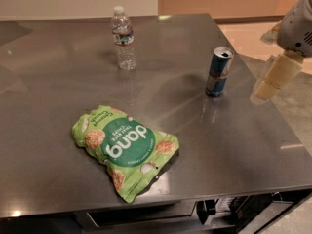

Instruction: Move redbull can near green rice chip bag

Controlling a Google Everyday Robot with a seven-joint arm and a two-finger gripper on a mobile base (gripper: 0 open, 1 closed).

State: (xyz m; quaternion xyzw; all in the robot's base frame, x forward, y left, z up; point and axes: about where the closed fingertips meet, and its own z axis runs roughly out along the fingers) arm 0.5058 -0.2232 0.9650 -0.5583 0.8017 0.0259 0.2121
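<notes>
The redbull can [219, 71] stands upright on the steel table [58, 82], right of its middle, blue and silver with an opened silver top. The green rice chip bag [125, 149] lies flat near the table's front edge, left of the can and well apart from it, with its "dang" lettering upside down. My gripper [267, 87] hangs at the right edge of the view, above the table's right rim, a short way right of the can and not touching it. It holds nothing.
A clear plastic water bottle [123, 39] stands upright at the back of the table, left of the can. The table's right edge runs just under the gripper, with floor beyond. Drawers and fittings show below the front edge.
</notes>
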